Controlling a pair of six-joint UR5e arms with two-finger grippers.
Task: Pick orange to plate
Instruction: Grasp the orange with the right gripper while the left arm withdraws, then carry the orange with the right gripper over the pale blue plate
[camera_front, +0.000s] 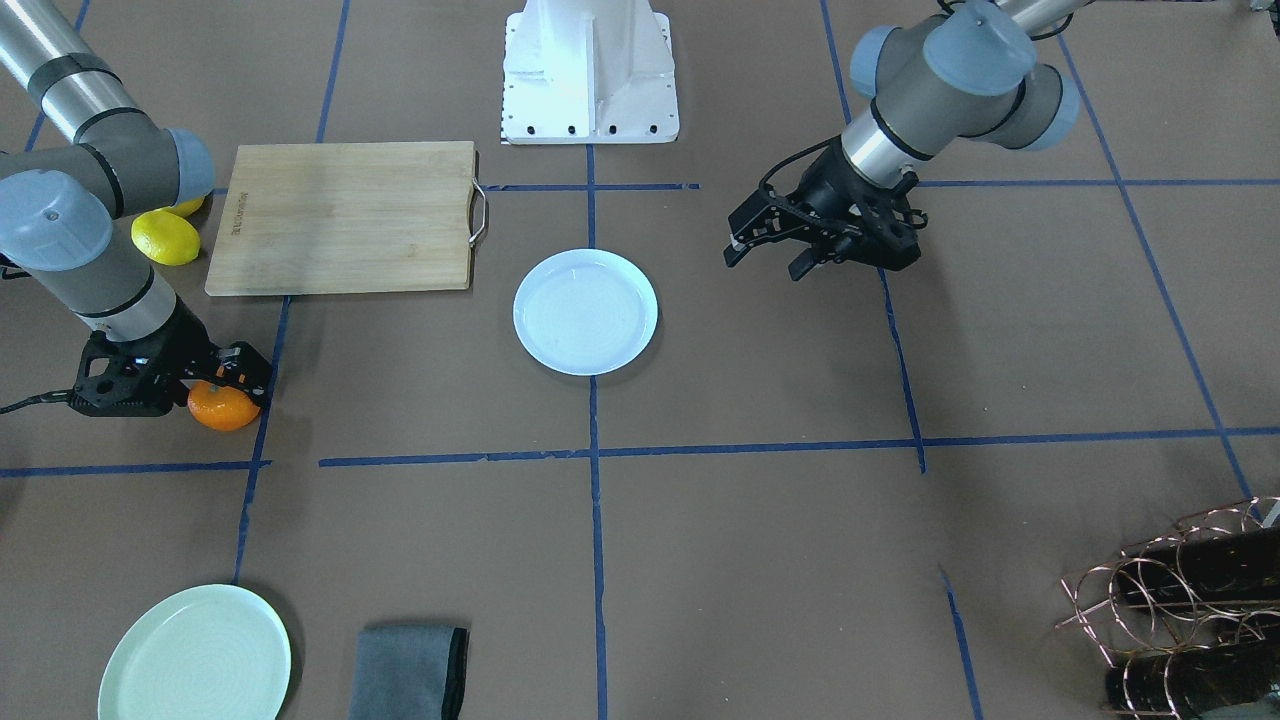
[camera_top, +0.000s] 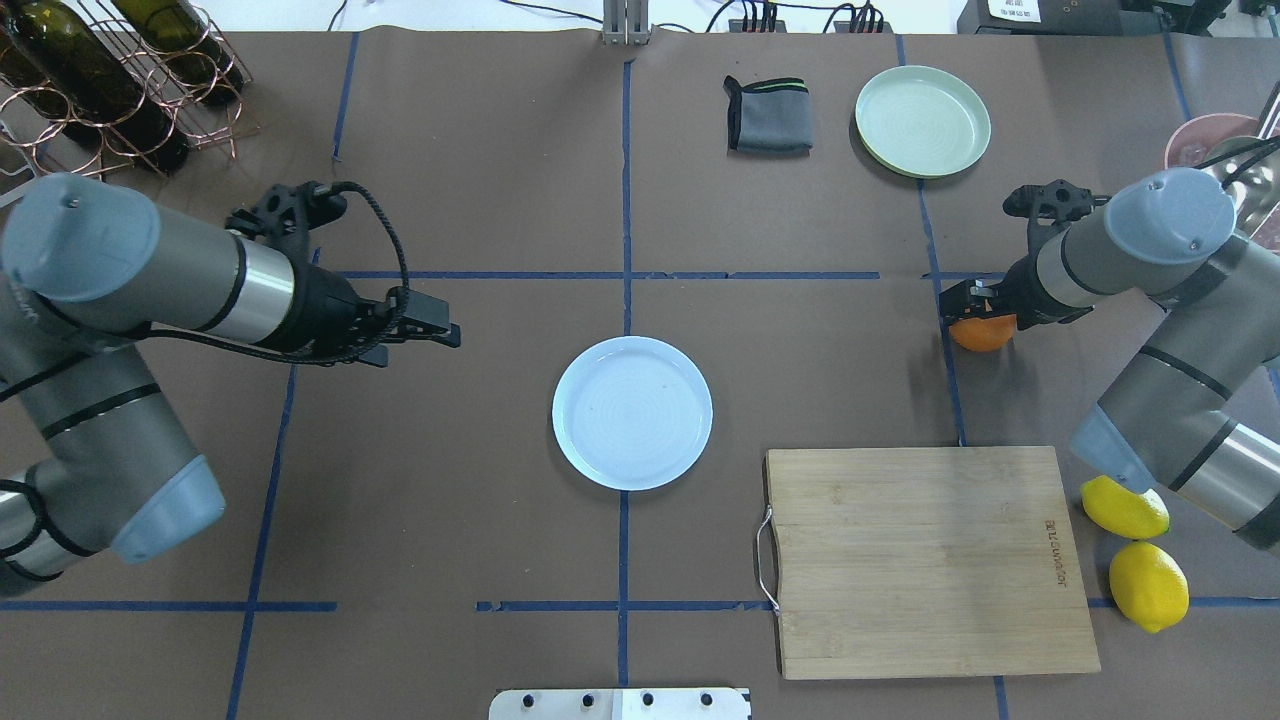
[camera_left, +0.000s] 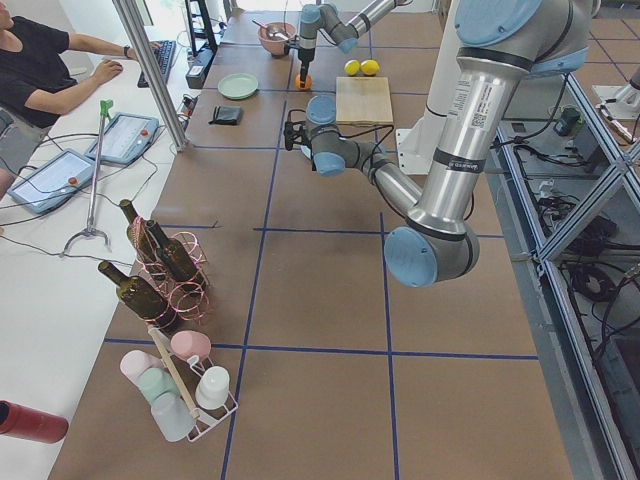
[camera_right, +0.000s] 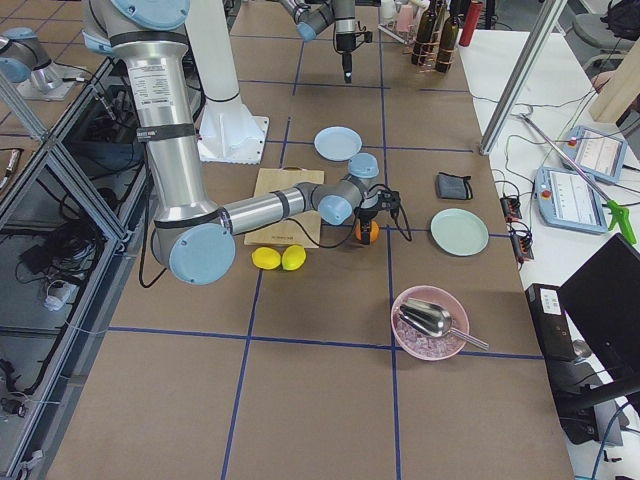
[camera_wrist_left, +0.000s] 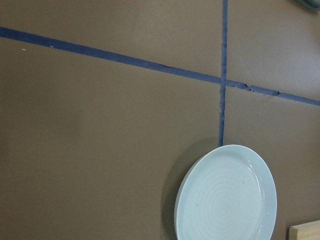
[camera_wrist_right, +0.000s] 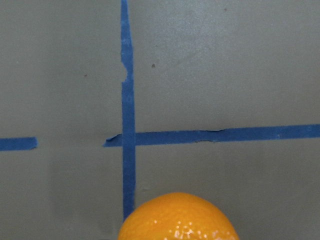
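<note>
right tool (camera_front: 216, 388) half-hides the orange (camera_front: 225, 415) — grip cannot be told; left tool (camera_front: 764, 262) apart.

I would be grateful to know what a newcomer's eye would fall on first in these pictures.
The bright orange, on the robot's right side of the table with the right gripper down over it, stands out first. Next comes the empty pale plate at the table's middle, with the left gripper hovering open off to its side.

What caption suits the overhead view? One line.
Right end effector at the orange; plate sits empty mid-table.
</note>
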